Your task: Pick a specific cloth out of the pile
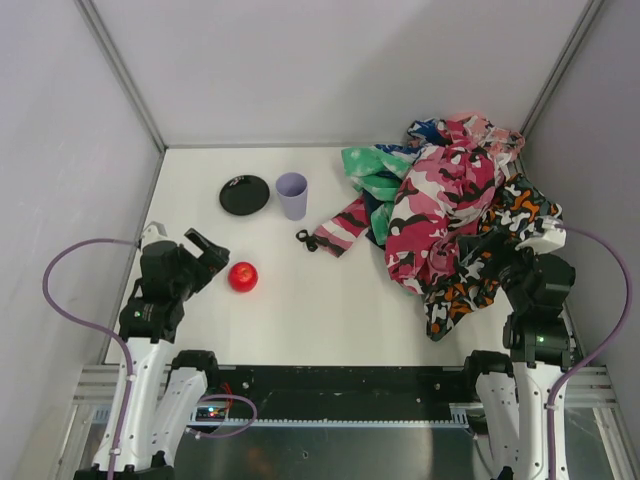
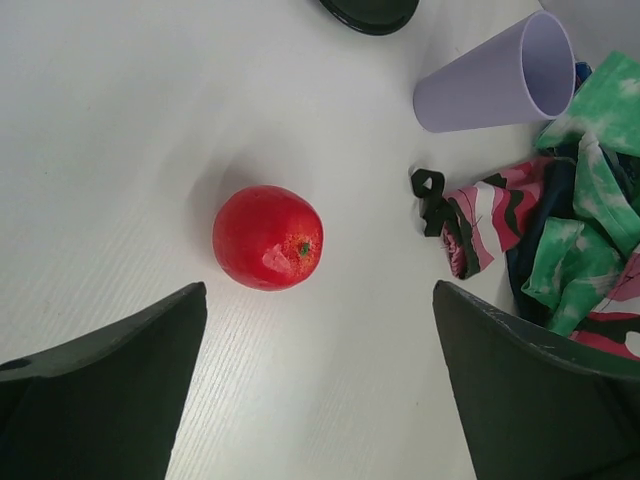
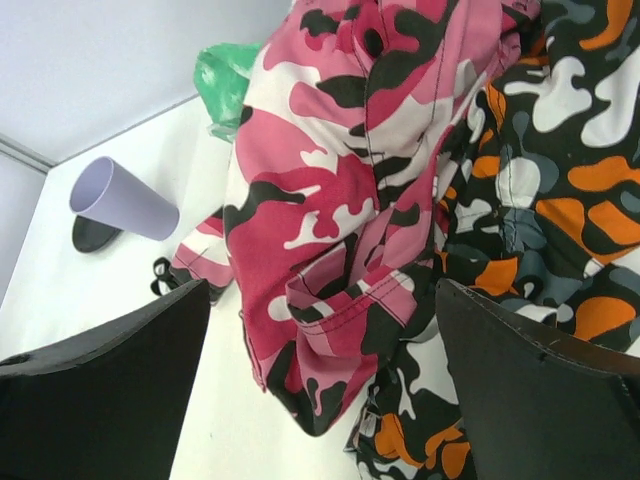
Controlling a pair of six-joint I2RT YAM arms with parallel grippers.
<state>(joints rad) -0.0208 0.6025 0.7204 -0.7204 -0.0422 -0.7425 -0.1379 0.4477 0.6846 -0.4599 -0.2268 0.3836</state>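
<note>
The pile (image 1: pixel 445 200) of bright garments lies at the back right: pink camouflage (image 3: pixel 330 180), green-white tie-dye (image 2: pixel 590 230) and orange-black-white camouflage (image 3: pixel 560 200). A narrow dark blue strip (image 1: pixel 377 222) shows between the green and the pink; I cannot tell whether it is the cloth. My right gripper (image 1: pixel 495 255) hovers open over the pile's near edge, with a pink camouflage fold below and between its fingers (image 3: pixel 322 295), touching nothing. My left gripper (image 1: pixel 208 252) stands open over bare table (image 2: pixel 320 300), far left of the pile.
A red tomato-like ball (image 1: pixel 243 276) (image 2: pixel 267 237) lies just ahead of the left gripper. A purple cup (image 1: pixel 292 194) (image 2: pixel 490 75) and a black dish (image 1: pixel 245 194) sit toward the back left of the table. Black scissors handles stick out from under a pink cloth. Grey walls enclose three sides.
</note>
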